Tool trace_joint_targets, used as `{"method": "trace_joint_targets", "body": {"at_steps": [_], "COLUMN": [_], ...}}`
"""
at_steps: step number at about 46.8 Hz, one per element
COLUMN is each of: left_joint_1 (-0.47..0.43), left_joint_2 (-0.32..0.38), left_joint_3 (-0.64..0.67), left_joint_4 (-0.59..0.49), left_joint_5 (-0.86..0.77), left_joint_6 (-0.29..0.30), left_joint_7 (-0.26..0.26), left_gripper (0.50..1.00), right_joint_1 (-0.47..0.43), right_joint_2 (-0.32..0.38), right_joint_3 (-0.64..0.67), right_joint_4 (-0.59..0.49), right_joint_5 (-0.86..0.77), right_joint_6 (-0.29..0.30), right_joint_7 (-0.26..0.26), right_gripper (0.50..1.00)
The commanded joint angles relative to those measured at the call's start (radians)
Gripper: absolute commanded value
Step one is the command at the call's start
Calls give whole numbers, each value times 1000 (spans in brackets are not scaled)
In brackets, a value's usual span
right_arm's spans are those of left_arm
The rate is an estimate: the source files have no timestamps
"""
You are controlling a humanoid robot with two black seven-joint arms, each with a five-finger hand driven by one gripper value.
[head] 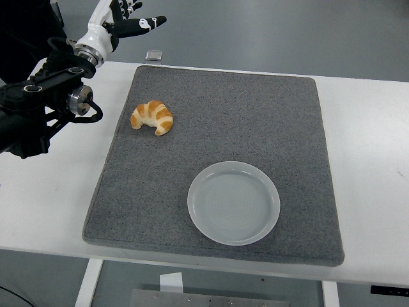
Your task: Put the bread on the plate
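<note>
A golden croissant (153,117) lies on the grey mat (255,121) near its far left part. A pale round plate (234,202), with nothing on it, sits on the mat toward the near edge, right of centre. My left hand (124,19) is raised at the top left, beyond the table's far edge, fingers spread and holding nothing. It is well above and behind the croissant. The black left arm (38,102) stretches in from the left edge. No right arm shows.
The white table (370,147) extends around the mat on both sides. A small grey square object (153,55) lies on the floor beyond the table's far edge.
</note>
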Motion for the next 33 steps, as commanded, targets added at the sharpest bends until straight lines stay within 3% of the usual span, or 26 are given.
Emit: {"method": "trace_joint_targets", "body": {"at_steps": [1, 7, 13, 19, 25, 33], "left_joint_1": [-44, -139, -216, -234, -246, -257], "left_joint_2": [37, 104, 130, 163, 193, 209], "left_joint_3": [123, 322, 459, 491, 493, 519], "left_joint_4": [-40, -77, -78, -80, -100, -127], "left_joint_5": [0, 29, 167, 363, 550, 661], "left_joint_6": [-4, -34, -73, -88, -153, -165], "left_joint_7": [15, 24, 24, 23, 23, 24], "left_gripper": [992, 992, 992, 990, 988, 986], "right_joint_1": [1, 1, 1, -1, -1, 1], "right_joint_2": [0, 0, 0, 0, 0, 0], "right_joint_3": [-1, -1, 1, 1, 1, 1], "right_joint_4": [0, 0, 0, 0, 0, 0], "right_joint_5": [0, 0, 0, 0, 0, 0], "right_joint_6": [0, 0, 0, 0, 0, 0], "right_joint_7": [0, 0, 0, 0, 0, 0], "right_gripper": [952, 952, 952, 952, 952, 952]}}
